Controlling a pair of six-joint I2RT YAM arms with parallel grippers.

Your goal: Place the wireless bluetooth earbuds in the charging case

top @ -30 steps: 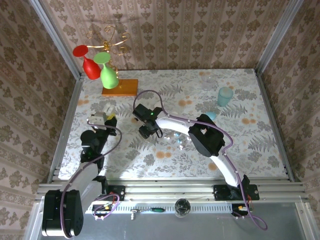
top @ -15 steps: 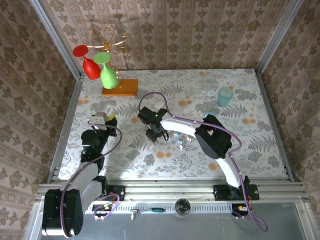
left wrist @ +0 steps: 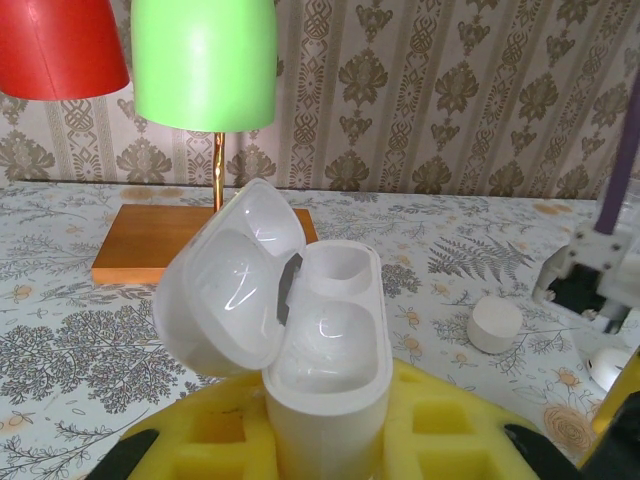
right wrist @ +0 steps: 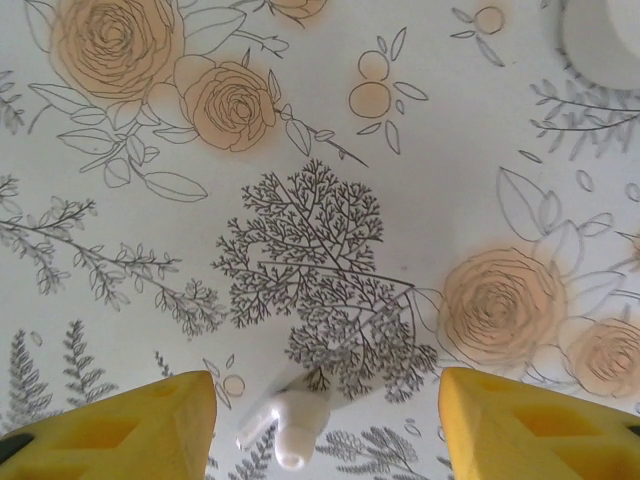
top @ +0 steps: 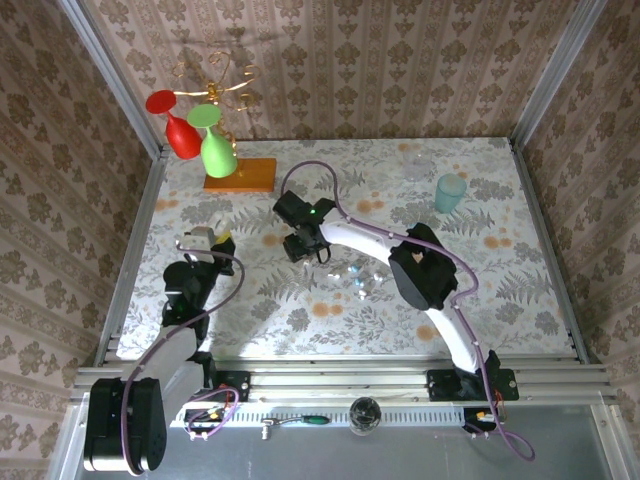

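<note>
right end effector spread wide apart, low over tabletop; one earbud lying between its fingers. left end effector clamped on charging case, case upright, lid swung open.

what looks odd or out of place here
Nothing is damaged or spilled. The charging case sits open and empty in the left gripper, while one earbud lies loose on the table, within the open right gripper.

Floral table carries a teal cup, wooden base and an earbud.
</note>
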